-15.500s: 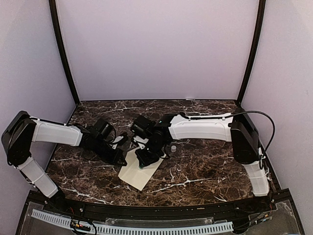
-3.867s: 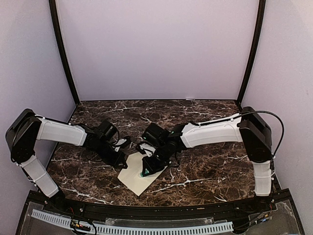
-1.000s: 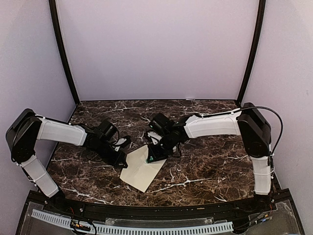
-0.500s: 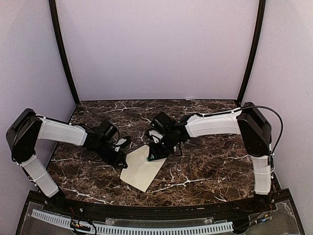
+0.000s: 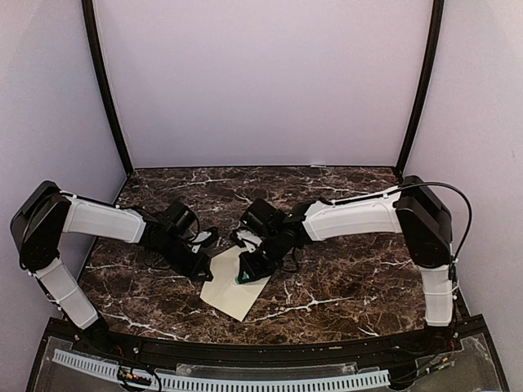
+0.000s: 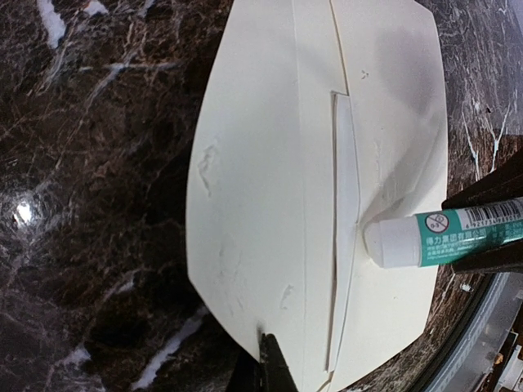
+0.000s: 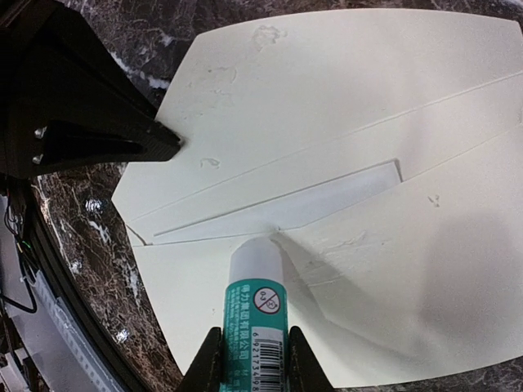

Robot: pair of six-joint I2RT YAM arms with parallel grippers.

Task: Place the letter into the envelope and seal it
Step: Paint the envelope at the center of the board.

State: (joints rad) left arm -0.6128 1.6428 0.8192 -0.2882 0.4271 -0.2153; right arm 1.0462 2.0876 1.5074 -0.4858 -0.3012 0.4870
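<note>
- Envelope (image 5: 237,286) lies flat on the marble table (image 5: 343,278), low centre of the top view, angled, between the two arms.
- Letter: looks like it's already inside. Only a paler sliver (image 6: 347,229) shows at the opening, and I can't be sure it's the sheet.
- Step in hand, I'd say: sealing. Glue's going on the envelope's body, along the opening's edge.
- R gripper (image 7: 253,363), bottom centre of its wrist view, has its jaws partly closed around a glue stick (image 7: 255,314). The white tip is pressed onto the paper right beside the opening's edge.
- L gripper (image 5: 204,273) has its jaws fully closed w/ nothing between them that I can see. The tip (image 7: 167,145) rests on the envelope's edge, upper left of the R wrist view, apparently pinning it.
- Next move, prob.: drag the stick along the opening's edge w/ light, even pressure. L arm should hold the envelope so it doesn't slide or buckle. Then lift off and press the flap flat.
- Risk: the paper already looks dimpled near the tip, so pushing too hard could crease it.
</note>
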